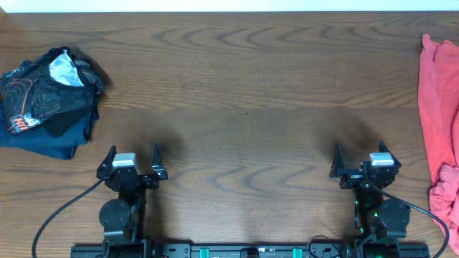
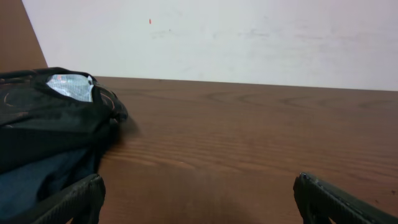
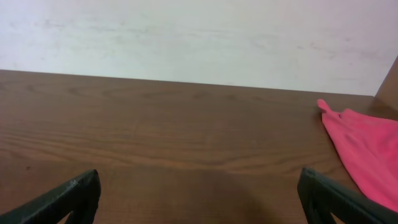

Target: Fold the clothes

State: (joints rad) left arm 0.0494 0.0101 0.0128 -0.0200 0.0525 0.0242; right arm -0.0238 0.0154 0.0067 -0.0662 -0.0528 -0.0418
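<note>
The coral T-shirt (image 1: 440,122) lies crumpled along the table's right edge, partly cut off by the frame; its lettering is hidden. It also shows at the right of the right wrist view (image 3: 365,149). My right gripper (image 1: 361,159) is open and empty near the front edge, to the left of the shirt and apart from it; its fingers (image 3: 199,196) frame bare wood. My left gripper (image 1: 132,160) is open and empty at the front left; its fingers (image 2: 199,199) also frame bare wood.
A dark navy swirl-printed garment (image 1: 49,99) lies folded at the far left, also in the left wrist view (image 2: 50,134). The wooden table (image 1: 244,93) runs back to a white wall. Arm bases and cables sit at the front edge.
</note>
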